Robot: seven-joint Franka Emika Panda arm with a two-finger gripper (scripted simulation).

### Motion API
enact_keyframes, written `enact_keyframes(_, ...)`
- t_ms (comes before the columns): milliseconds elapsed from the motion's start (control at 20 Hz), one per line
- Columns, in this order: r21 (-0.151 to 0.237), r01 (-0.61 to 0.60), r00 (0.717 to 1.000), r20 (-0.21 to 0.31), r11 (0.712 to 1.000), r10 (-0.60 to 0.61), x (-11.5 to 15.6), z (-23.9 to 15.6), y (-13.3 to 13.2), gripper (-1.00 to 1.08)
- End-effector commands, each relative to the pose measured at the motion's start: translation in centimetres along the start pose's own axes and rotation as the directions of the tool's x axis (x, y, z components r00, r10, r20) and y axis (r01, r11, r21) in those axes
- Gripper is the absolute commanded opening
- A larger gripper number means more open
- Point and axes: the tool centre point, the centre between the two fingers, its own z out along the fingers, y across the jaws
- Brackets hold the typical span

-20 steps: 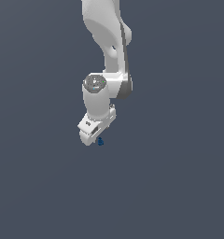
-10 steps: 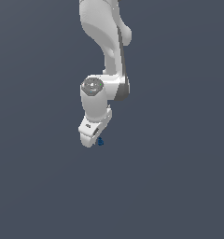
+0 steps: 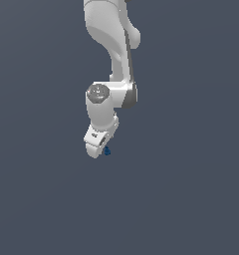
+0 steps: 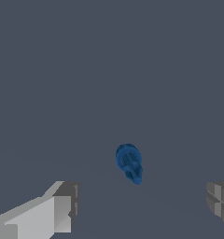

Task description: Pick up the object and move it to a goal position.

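Note:
The object (image 4: 129,163) is a tiny dark-blue lumpy item on the plain grey floor. In the wrist view it lies ahead of my gripper (image 4: 142,205), between the lines of the two fingertips but beyond them, untouched. One grey fingertip (image 4: 65,205) and the other (image 4: 220,200) stand far apart, so the gripper is open and empty. In the exterior view the object (image 3: 107,151) peeks out just beside the lower end of the white gripper (image 3: 96,148), which hides its own fingers from this side.
The white arm (image 3: 111,45) comes down from the top of the exterior view to the wrist (image 3: 99,99). Only flat dark grey floor (image 3: 191,199) surrounds the object.
The arm has shifted slightly, the wrist easing down and toward the exterior view's left over the second. The blue object has stayed in place.

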Motion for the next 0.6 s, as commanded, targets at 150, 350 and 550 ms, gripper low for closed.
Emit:
enact_keyframes(150,0.001,0.002,1.0,0.0,1.0,-0.002,0.0,2.1,-0.1,1.0)
enact_keyframes(350,0.001,0.004,1.0,0.0,1.0,-0.004,0.0,4.0,-0.2,1.0)
enact_keyframes(550,0.001,0.004,1.0,0.0,1.0,-0.004,0.0,4.7,-0.1,1.0)
